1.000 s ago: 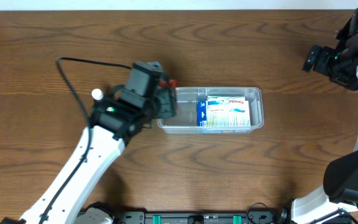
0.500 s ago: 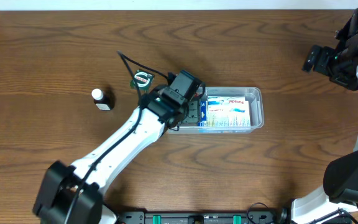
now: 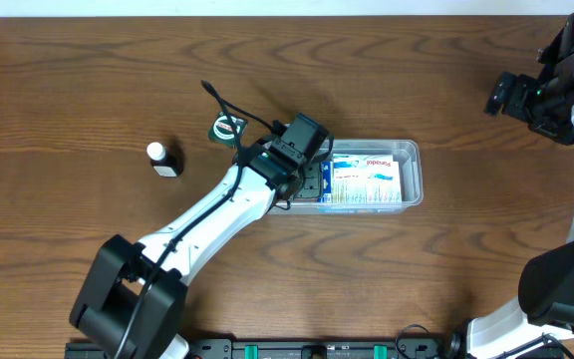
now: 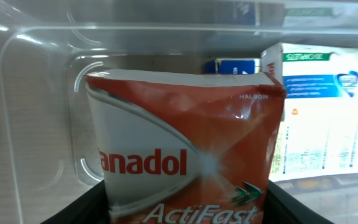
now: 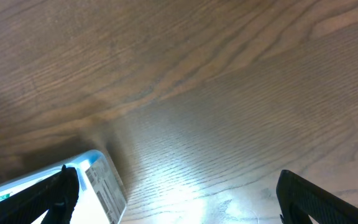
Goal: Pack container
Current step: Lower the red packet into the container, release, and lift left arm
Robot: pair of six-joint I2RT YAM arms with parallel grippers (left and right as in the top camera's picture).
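Packet of red Panadol [image 4: 185, 149] sits clamped in the left gripper [image 3: 305, 172] inside the clear container [image 3: 416, 172], beside white boxes [image 3: 369, 179]. Right gripper [image 5: 179, 190] hangs spread wide, well apart.

Dark brown wood-grain surface [image 3: 68, 80], seen from above and filling almost the whole overhead view, with broad arched and looping grain running left to right. Narrow pale strip [image 3: 267, 6] along the far edge, too thin to tell whether wall or floor. Black rail [image 3: 327, 350] with small green fittings at the near edge. Lit evenly from above. Up close in the right wrist view, the same wood in lighter and darker brown bands, with a whitish patch of glare [image 5: 185, 186] low in the middle and a dim shadow [image 5: 114, 143] towards the left.
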